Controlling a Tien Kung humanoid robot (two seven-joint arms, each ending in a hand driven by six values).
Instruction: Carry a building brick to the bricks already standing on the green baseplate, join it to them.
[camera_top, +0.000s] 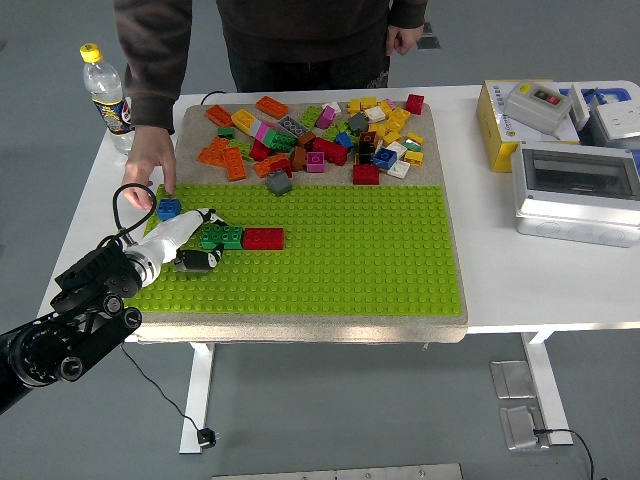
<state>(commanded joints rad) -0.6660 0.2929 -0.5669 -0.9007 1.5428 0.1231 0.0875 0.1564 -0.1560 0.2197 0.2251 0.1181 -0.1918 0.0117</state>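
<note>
On green baseplate (340, 250), one blue brick (168, 209), green brick (220, 236), red brick (263, 238)

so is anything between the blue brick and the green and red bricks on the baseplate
Only the robot's left hand, beside the green brick. The blue brick sits just behind it, under the person's hand.

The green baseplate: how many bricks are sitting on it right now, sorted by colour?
Blue brick, by the person's hand: 1
Green brick, at the left robot hand: 1
Red brick, beside the green one: 1
Grey brick, at the far edge of the green baseplate: 1
Total: 4
</note>
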